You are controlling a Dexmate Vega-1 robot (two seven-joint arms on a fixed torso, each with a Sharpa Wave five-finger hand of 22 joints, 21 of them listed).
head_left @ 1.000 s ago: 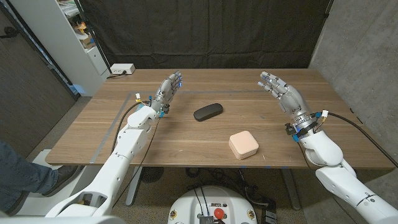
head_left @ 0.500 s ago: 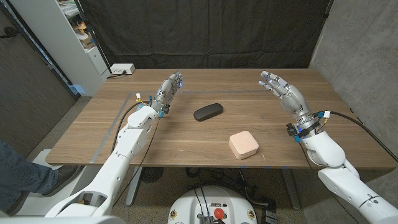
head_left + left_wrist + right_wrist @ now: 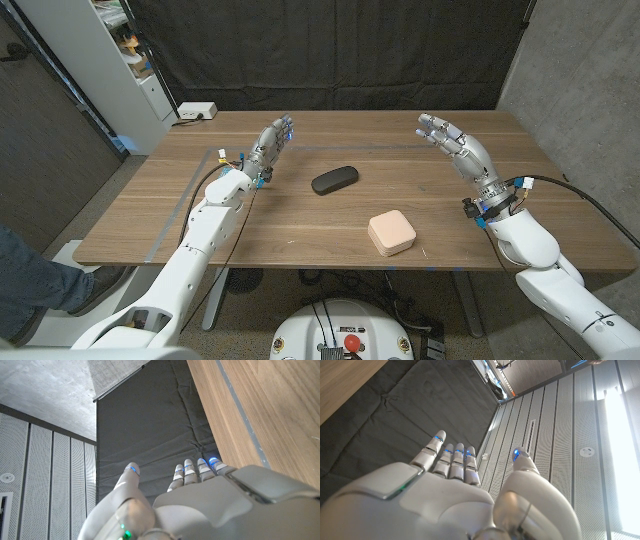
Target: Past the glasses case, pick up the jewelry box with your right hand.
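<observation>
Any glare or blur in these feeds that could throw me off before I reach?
Head view: even light, sharp, soft shadows under the jewelry box and glasses case. Right wrist view: a bright strip blows out one edge beyond the right hand. Left wrist view: no glare.

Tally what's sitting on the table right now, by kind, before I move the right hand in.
Glasses case, black: 1
Jewelry box, pale pink: 1
White power strip, at the far left corner: 1
Total: 3
</observation>
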